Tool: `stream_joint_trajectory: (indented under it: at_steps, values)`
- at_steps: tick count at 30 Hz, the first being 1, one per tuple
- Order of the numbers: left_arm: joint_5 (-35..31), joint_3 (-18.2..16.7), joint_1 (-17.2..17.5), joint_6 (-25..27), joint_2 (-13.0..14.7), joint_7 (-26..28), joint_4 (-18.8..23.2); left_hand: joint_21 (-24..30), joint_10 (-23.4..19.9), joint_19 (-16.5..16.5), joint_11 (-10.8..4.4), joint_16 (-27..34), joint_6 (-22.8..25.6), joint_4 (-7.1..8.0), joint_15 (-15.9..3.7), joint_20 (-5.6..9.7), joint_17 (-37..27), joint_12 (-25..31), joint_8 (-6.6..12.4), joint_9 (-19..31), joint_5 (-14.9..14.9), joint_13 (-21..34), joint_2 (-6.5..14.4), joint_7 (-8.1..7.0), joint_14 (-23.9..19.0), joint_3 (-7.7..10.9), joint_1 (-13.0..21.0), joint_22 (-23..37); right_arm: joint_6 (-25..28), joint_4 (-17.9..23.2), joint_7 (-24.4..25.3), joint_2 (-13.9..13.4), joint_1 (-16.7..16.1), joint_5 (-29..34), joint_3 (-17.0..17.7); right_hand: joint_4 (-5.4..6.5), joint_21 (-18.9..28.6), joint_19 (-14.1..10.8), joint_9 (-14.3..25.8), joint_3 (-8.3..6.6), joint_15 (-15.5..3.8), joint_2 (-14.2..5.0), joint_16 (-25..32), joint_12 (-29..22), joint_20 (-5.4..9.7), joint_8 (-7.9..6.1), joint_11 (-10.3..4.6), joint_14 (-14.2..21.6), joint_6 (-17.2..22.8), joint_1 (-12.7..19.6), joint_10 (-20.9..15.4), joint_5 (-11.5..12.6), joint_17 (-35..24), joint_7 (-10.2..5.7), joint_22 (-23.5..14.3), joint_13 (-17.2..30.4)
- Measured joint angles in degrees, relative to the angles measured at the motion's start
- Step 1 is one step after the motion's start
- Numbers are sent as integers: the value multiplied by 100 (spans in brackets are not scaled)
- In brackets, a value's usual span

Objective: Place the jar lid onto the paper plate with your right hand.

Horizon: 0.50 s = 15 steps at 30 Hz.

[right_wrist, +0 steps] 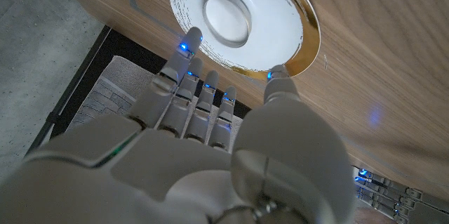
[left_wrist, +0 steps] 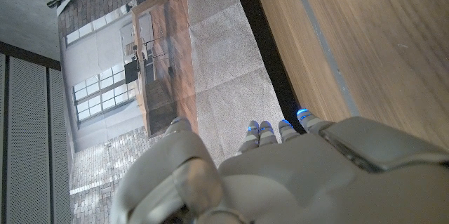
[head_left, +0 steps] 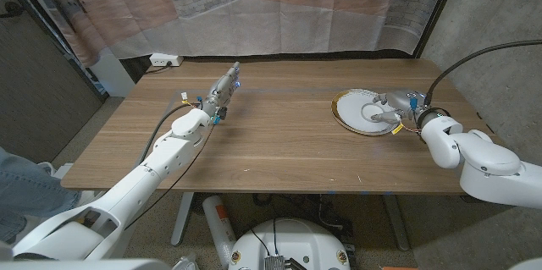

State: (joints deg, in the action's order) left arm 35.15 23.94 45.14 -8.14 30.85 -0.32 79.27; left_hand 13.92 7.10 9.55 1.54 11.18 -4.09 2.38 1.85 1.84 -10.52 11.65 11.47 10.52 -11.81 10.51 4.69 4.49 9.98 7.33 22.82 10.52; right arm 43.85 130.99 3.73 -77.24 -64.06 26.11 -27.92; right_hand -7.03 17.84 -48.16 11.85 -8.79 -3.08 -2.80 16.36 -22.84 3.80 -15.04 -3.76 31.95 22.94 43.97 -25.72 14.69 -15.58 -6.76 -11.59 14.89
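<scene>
A white paper plate with a gold rim lies at the right of the wooden table. The round white jar lid sits on it, near its middle. My right hand hovers at the plate's right side with nothing in it. In the right wrist view its fingers spread toward the plate, apart from the lid. My left hand reaches out over the table's far left part, holding nothing, its fingers straight.
A white power strip lies on the table's far left corner. A printed sheet hangs behind the far edge. A person's jeans show at the lower left. Bare wood stretches between my hands.
</scene>
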Motion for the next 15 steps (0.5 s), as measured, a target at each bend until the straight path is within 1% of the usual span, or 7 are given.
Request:
stream_joint_trajectory:
  at_steps: [5, 7, 9, 10, 15]
  values:
    - [3, -15, 3, 0, 13, -4, -1, 0, 0, 0, 0, 0, 0, 0, 0, 0, 0, 0, 0, 0, 0, 0, 0, 0, 0, 0, 0, 0, -71, -67, -96, 135, 90, 149, -26, 0, 0, 0, 0, 0, 0, 0, 0, 0, 0, 0, 0, 0, 31, 0, 0, -15, 0, -31, 0, 0]
    - [4, -19, 3, 0, 16, -4, -1, 0, 0, 0, 0, 0, 0, 0, 0, 0, 0, 0, 0, 0, 0, 0, 0, 0, 0, 0, 0, 0, -80, -81, -123, 165, 101, 188, -26, 0, 0, 0, 0, 0, 18, 0, 0, 0, 0, 20, 0, 18, 31, 0, 1, -15, 0, -31, 0, 0]
    - [4, -21, 3, 0, 18, -4, -4, -27, 0, 0, 0, 0, 0, 0, 0, 0, 0, 0, 0, 0, 0, 0, 0, 0, 0, 0, 0, 0, -91, -81, -149, 165, 101, 227, -26, 0, 0, 0, 0, 0, 20, 0, 0, 0, 0, 23, 0, 20, 31, 0, 1, -15, 1, -31, 0, 0]
    - [5, -22, 3, -3, 18, -9, -6, -41, 0, 0, 0, 0, 0, 0, 0, 0, 0, 0, 0, 0, 0, 0, 0, 0, 0, 0, 0, 0, -98, -111, -162, 221, 114, 250, -22, 0, 0, 0, 0, 0, 21, 0, 0, 0, 0, 23, 0, 20, 31, 0, 1, -15, 1, -31, 0, 0]
    - [9, -22, -11, -12, 18, -23, -35, -42, 0, 0, 0, 0, 0, 0, 0, 0, 0, 0, 0, 0, 0, 0, 0, 0, 0, 0, 0, 0, -107, -135, -190, 282, 115, 305, 22, 0, 0, 0, 0, 0, 21, 0, 0, 0, 0, 23, 0, 20, 30, 0, 1, -15, 1, -30, 0, 1]
